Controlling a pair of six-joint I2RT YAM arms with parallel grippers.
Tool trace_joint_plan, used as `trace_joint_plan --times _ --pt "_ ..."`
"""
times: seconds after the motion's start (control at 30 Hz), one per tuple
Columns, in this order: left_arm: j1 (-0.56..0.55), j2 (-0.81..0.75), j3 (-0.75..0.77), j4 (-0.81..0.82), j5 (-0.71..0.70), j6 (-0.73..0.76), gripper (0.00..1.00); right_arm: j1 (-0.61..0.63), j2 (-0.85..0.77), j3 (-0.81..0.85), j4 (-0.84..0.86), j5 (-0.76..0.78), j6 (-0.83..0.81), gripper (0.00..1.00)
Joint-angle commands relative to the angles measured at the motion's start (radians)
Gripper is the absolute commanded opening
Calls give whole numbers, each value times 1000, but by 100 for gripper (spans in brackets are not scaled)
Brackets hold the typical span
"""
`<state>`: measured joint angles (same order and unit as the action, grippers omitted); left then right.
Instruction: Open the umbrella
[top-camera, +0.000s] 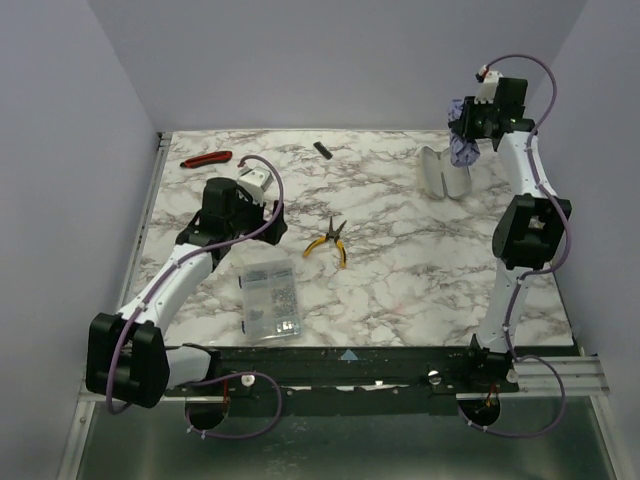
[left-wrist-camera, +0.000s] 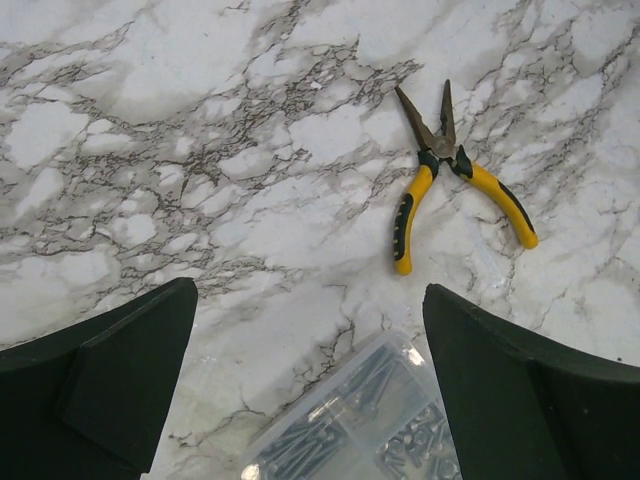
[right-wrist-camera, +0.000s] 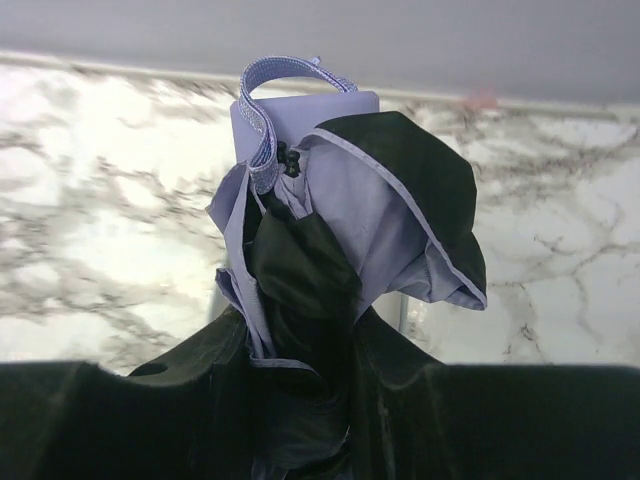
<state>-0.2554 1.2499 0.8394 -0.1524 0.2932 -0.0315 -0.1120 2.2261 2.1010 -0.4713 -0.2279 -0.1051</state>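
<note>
The umbrella (top-camera: 463, 143) is folded, a bunch of lavender and black fabric held up above the table's back right. In the right wrist view the umbrella (right-wrist-camera: 330, 220) points away from the camera, with its lavender handle and strap loop (right-wrist-camera: 285, 75) at the far end. My right gripper (top-camera: 478, 120) is raised high, and the right gripper (right-wrist-camera: 300, 345) has its fingers closed around the bunched canopy. My left gripper (top-camera: 262, 190) hovers over the table's left side. In its own view the left gripper (left-wrist-camera: 310, 310) stands wide open with nothing between its fingers.
Yellow-handled pliers (top-camera: 328, 241) (left-wrist-camera: 450, 180) lie mid-table. A clear plastic parts box (top-camera: 270, 300) (left-wrist-camera: 370, 420) sits near the front left. A red-handled tool (top-camera: 206, 158) and a small black piece (top-camera: 322, 150) lie at the back. A pale open case lies under the umbrella.
</note>
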Motion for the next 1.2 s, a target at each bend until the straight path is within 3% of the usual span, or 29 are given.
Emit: trace_joint_plan --times 0.0,0.17,0.27,0.37,0.57,0.77,0.97,1.17 --pt "8 -60 65 -117 147 152 99 -3 -175 -12 66 -220 26 0" --pt "8 -119 106 -207 333 268 99 6 -313 -58 -48 -632 29 0" --pt "8 -155 152 -265 437 313 99 38 -433 -186 -54 -763 32 0" --pt "8 -182 220 -337 525 356 99 88 -579 -352 -43 -800 10 0" --pt "7 -247 301 -479 660 457 99 322 -898 -692 -39 -692 -181 0" --pt "-7 -315 347 -562 741 466 95 508 -1191 -995 139 -495 -381 0" --pt "-90 -327 370 -537 661 338 79 555 -1332 -1137 240 -435 -539 0" --pt "-214 -291 384 -421 514 181 74 601 -1334 -1170 291 -380 -611 0"
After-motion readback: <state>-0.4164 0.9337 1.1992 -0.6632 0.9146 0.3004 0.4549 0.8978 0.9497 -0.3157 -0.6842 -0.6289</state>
